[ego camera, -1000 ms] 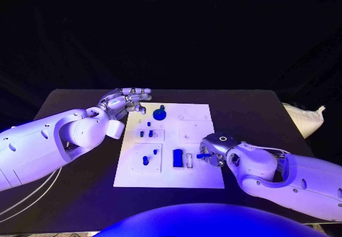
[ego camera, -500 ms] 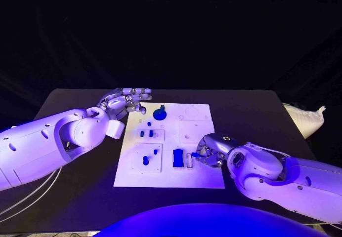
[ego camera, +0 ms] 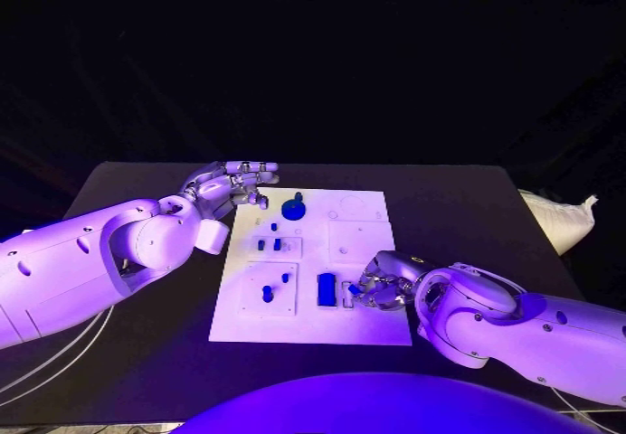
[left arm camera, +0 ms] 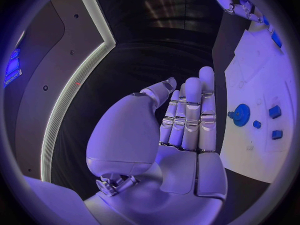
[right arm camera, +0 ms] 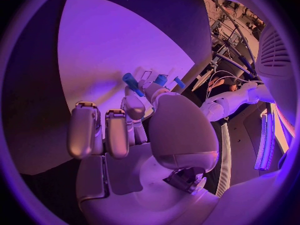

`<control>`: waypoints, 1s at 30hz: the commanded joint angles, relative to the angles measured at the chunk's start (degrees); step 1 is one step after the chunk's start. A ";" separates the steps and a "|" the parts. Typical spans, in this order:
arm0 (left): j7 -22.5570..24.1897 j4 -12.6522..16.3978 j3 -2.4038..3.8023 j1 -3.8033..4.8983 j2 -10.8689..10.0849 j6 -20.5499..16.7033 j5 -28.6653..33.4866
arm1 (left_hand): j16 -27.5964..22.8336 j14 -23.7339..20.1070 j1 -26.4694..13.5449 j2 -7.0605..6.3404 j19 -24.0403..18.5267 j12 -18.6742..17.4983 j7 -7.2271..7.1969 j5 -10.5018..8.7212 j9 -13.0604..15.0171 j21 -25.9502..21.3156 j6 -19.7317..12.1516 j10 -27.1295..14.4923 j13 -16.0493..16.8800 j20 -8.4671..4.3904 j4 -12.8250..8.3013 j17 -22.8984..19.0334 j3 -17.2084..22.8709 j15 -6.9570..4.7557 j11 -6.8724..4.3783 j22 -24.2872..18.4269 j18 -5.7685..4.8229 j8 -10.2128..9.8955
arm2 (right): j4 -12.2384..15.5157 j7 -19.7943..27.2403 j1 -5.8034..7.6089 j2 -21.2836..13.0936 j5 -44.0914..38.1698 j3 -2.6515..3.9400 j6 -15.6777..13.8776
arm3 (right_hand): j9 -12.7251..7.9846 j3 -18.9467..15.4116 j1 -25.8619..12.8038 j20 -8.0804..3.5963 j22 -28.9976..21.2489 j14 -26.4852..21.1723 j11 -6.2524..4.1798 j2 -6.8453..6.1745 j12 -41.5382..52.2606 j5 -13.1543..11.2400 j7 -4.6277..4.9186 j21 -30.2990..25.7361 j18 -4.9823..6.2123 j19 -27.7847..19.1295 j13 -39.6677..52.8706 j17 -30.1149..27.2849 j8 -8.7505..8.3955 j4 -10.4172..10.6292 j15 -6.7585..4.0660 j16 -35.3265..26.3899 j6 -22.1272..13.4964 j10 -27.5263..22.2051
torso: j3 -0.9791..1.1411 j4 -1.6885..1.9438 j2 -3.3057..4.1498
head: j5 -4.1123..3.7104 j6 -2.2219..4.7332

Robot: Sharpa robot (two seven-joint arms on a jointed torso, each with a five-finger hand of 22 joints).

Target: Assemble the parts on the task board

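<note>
The white task board (ego camera: 369,327) lies in the middle of the black table. On it are a blue gear (ego camera: 294,210), four small blue pieces (ego camera: 268,244), a blue oval piece (ego camera: 266,293) and a tall blue block (ego camera: 325,288). My right hand (ego camera: 383,283) is low over the board's near right part and pinches a small blue peg (ego camera: 354,289) right beside the block; the peg (right arm camera: 132,84) sticks out past its fingertips in the right wrist view. My left hand (ego camera: 236,184) hovers by the board's far left corner, fingers straight and together, holding nothing. The left wrist view shows that hand (left arm camera: 184,135) and the gear (left arm camera: 240,115).
A pale crumpled bag (ego camera: 558,220) lies off the table's right edge. Cables (ego camera: 52,357) hang at the near left. Bare black table (ego camera: 457,203) runs along both sides of the board.
My right hand has shifted left, carrying the blue peg closer to the tall blue block. The left hand has stayed put.
</note>
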 commanded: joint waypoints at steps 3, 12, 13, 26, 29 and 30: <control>0.12 0.23 0.03 0.03 0.07 1.00 -0.17 | 0.29 -0.13 -0.26 0.46 -0.37 0.33 -0.19 0.37 0.01 -0.34 -0.39 -0.31 -0.07 0.01 -0.03 -0.08 -0.45 -0.45 0.08 -0.08 0.59 0.29 | -0.31 -0.64 0.07 0.41 4.12 0.00 1.35 | 1.77 -0.91 -2.15 -0.08 0.33 4.13 -0.03 0.01 0.72 0.21 -0.65 0.46 -0.53 0.44 0.40 4.40 0.65 1.23 -0.55 0.46 1.22 0.82 | 0.01 -0.03 0.03 | -0.03 0.00; -0.02 0.27 0.03 0.03 0.08 1.13 -0.18 | 0.29 -0.13 -0.26 0.46 -0.37 0.33 -0.19 0.37 0.01 -0.34 -0.39 -0.31 -0.07 0.01 -0.03 -0.08 -0.45 -0.45 0.08 -0.08 0.59 0.29 | -0.93 -0.69 0.26 1.11 5.06 0.00 1.13 | 2.09 -2.71 -4.37 -0.16 0.69 4.21 -0.18 0.02 1.53 0.58 -0.85 0.68 -0.59 0.59 1.05 4.81 0.82 2.62 -0.68 0.74 1.74 1.33 | 0.02 -0.03 0.02 | -0.06 0.00; -0.04 0.27 0.03 0.03 0.08 1.15 -0.19 | 0.29 -0.13 -0.26 0.46 -0.37 0.33 -0.19 0.37 0.01 -0.34 -0.39 -0.31 -0.07 0.01 -0.03 -0.08 -0.45 -0.45 0.08 -0.08 0.59 0.29 | -1.00 -0.70 0.29 1.18 5.16 0.00 1.01 | 2.09 -2.72 -4.38 -0.16 0.69 4.21 -0.19 0.02 1.54 0.58 -0.85 0.69 -0.59 0.59 1.06 4.82 0.82 2.63 -0.68 0.74 1.75 1.33 | 0.03 -0.03 0.04 | -0.04 0.00; 0.11 0.35 0.03 0.03 0.08 1.01 -0.44 | 0.33 -0.17 -0.30 0.47 -0.38 0.46 -0.17 0.37 0.02 -0.38 -0.47 -0.42 -0.07 0.04 -0.02 -0.13 -0.50 -0.42 0.10 -0.12 0.59 0.36 | -1.92 -0.68 0.96 2.29 6.47 0.00 0.10 | 2.26 -3.29 -4.87 -0.22 1.12 4.28 -0.31 0.22 2.42 0.83 -1.03 0.95 -0.67 0.76 1.72 5.16 0.95 2.99 -0.77 0.98 2.07 1.72 | 0.07 0.01 0.02 | 0.07 0.00; 0.07 0.37 0.03 0.03 0.04 1.07 -0.47 | 0.33 -0.17 -0.30 0.47 -0.38 0.46 -0.17 0.37 0.02 -0.38 -0.47 -0.42 -0.07 0.04 -0.02 -0.13 -0.50 -0.42 0.10 -0.12 0.59 0.36 | -2.00 -0.65 1.04 2.40 6.58 0.00 -0.02 | 2.28 -3.38 -4.95 -0.23 1.16 4.29 -0.33 0.25 2.48 0.95 -1.04 0.98 -0.68 0.77 1.77 5.20 0.96 3.05 -0.78 1.01 2.10 1.76 | 0.07 -0.04 0.04 | 0.19 0.00; 0.06 0.37 0.03 0.03 0.03 1.09 -0.48 | 0.33 -0.17 -0.30 0.47 -0.38 0.46 -0.17 0.37 0.02 -0.38 -0.47 -0.42 -0.07 0.04 -0.02 -0.13 -0.50 -0.42 0.10 -0.12 0.59 0.36 | -2.01 -0.64 1.06 2.44 6.60 0.00 -0.04 | 2.31 -3.51 -5.07 -0.24 1.23 4.30 -0.34 0.25 2.57 1.04 -1.05 1.02 -0.69 0.80 1.84 5.26 0.97 3.13 -0.80 1.05 2.14 1.80 | 0.06 -0.04 0.04 | 0.22 0.00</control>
